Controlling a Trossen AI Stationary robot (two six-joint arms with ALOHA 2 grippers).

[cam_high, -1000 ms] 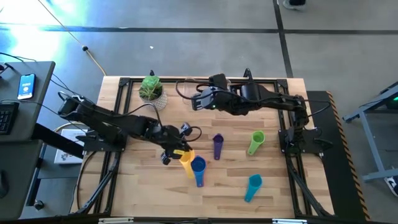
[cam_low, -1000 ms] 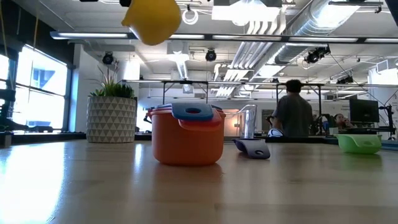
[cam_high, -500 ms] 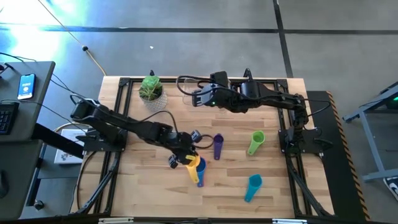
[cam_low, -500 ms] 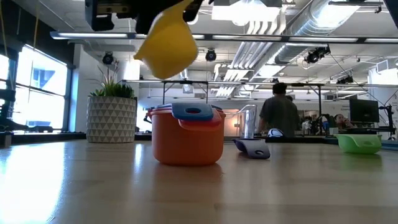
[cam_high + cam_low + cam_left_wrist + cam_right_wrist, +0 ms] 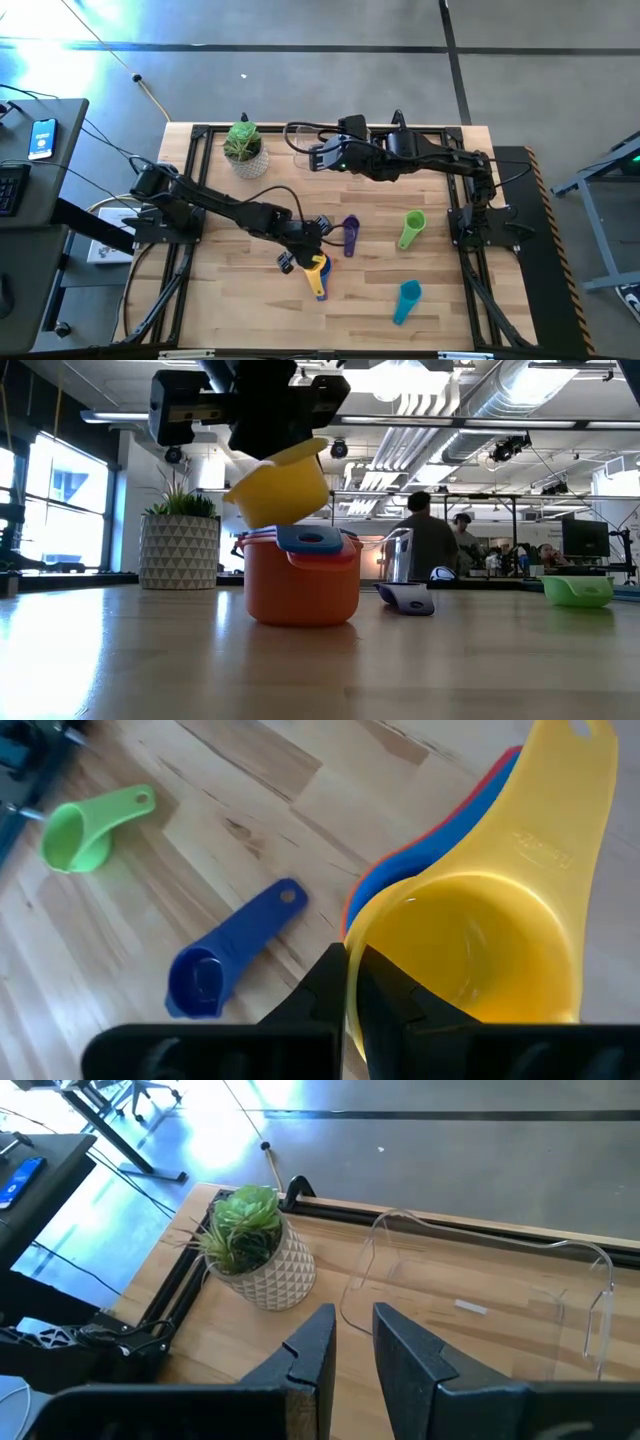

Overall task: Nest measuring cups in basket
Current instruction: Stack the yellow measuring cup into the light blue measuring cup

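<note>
My left gripper (image 5: 347,988) is shut on the yellow cup (image 5: 470,945) and holds it just above a nested stack. That stack has the orange cup (image 5: 300,585) outermost, then red, then the blue cup (image 5: 390,880), and stands on its base. Whether the yellow cup (image 5: 280,488) touches the stack, I cannot tell. The purple cup (image 5: 350,236), green cup (image 5: 410,229) and teal cup (image 5: 405,300) lie apart on the table. My right gripper (image 5: 352,1342) hovers open by the far edge, facing the clear basket (image 5: 560,1245), which stands on the table. My left gripper pinches the yellow cup's wall at the rim (image 5: 352,935), on the side opposite the handle, with one finger inside the bowl and one outside. It comes from above. The cup is tilted, mouth up, its handle (image 5: 565,780) pointing away from the gripper.
A green plant in a white pot (image 5: 243,146) stands at the far left of the table, beside the basket (image 5: 300,133). Black frame rails run along the table's edges. Bare wood lies near the front edge. People move in the room beyond the table.
My left gripper has moved toward the table's right and downward, carrying the yellow cup from high above the table to just over the nested stack. The cup has tipped nearer to level. The right arm has barely moved.
</note>
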